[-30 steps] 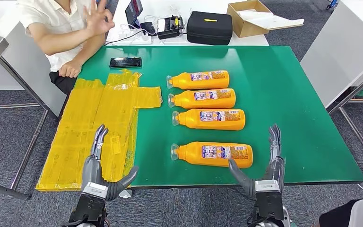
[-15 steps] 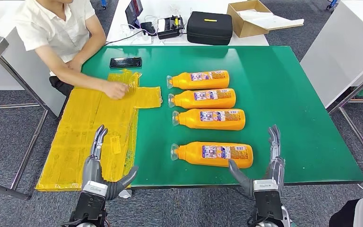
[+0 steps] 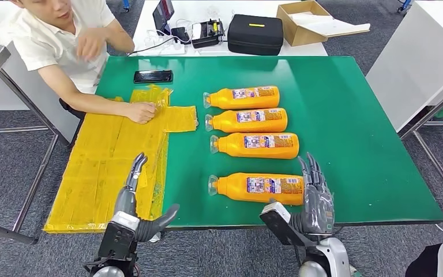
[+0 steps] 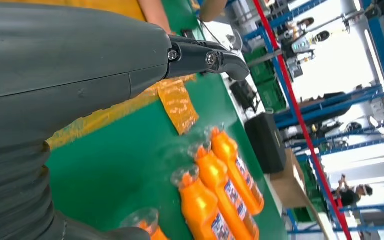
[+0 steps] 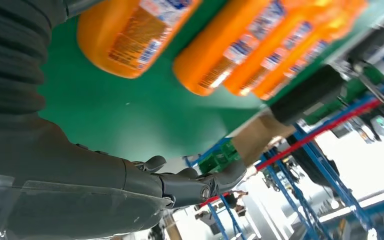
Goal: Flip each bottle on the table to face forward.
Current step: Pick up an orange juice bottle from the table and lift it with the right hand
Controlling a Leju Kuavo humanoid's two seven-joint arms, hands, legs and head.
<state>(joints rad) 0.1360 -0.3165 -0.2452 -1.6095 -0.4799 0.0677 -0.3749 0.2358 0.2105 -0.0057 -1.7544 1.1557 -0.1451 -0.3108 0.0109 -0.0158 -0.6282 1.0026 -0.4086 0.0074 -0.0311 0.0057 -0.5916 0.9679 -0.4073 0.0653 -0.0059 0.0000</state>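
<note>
right hand (image 3: 316,199) has swung in beside the nearest bottle (image 3: 259,188) base, fingers apart, empty | left hand (image 3: 134,203) shifted inward, fingers spread, empty | four glossy orange plastic bottles lie sideways on matte green table (image 3: 352,115), clear caps left | person's hand (image 3: 141,111) on crinkled yellow film (image 3: 115,156)

Printed labels on four orange bottles (image 3: 258,188), white and blue with small print; too blurred to read anywhere.
</note>
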